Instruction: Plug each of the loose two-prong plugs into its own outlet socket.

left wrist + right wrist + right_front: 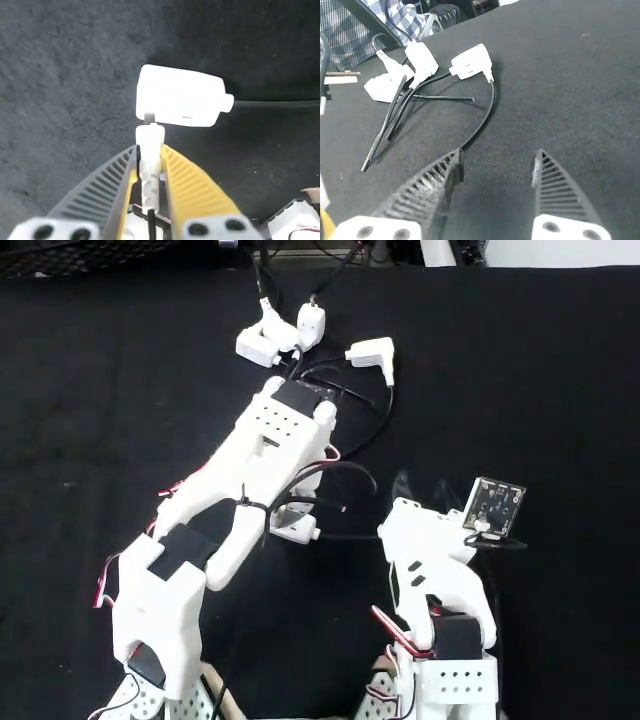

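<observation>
While a white plug [150, 136] is clamped between the fingers of the left gripper [149, 152], its tip is held against a white socket [180, 95]. Insertion is judged to be in hand, and a straight, aligned push is called for next. The right gripper [495, 167] is held spread, with nothing grasped. A second socket [372, 353] lies toward twelve o'clock on the table [560, 390]. No legible writing can be made out.
</observation>
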`<state>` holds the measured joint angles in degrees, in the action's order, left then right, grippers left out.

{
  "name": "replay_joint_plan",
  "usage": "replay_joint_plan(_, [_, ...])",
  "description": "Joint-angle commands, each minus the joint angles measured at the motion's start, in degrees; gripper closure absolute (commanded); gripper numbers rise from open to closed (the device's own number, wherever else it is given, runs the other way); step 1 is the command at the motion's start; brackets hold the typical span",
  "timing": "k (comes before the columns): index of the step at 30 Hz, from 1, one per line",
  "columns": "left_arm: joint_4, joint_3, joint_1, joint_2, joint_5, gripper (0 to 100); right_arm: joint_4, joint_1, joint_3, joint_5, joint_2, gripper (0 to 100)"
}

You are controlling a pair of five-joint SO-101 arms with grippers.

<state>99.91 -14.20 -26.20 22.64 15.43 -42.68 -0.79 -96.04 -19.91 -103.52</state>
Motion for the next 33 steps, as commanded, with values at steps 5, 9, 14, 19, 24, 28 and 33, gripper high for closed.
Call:
replay_joint_plan(5, [0.3,-2.2,0.4,-1.4,0.4,97,0.1,-0.7,-0.6,0.4,-2.2,77.2])
replay_joint_plan(9, [0.3,-4.3,1.1,-1.2,0.5,97,0.1,-0.7,-0.6,0.4,-2.2,77.2])
replay_joint_plan(14, [0.4,-2.7,0.6,-1.2,0.4,97,0.1,-0.7,-0.6,0.4,-2.2,77.2])
replay_joint_plan(19, [0.1,-2.8,0.6,-1.1,0.5,97,0.1,-0.7,-0.6,0.4,-2.2,77.2])
replay_joint_plan(24, [-1.5,-1.5,0.5,-1.1,0.7,97,0.1,-0.7,-0.6,0.4,-2.2,77.2])
replay_joint_plan(28, [-2.3,0.5,0.7,-1.1,0.8,97,0.1,-0.7,-0.6,0.4,-2.2,77.2])
replay_joint_plan(33, [-2.9,0.4,0.7,-1.2,0.8,97,0.1,-0.7,-0.6,0.4,-2.2,77.2])
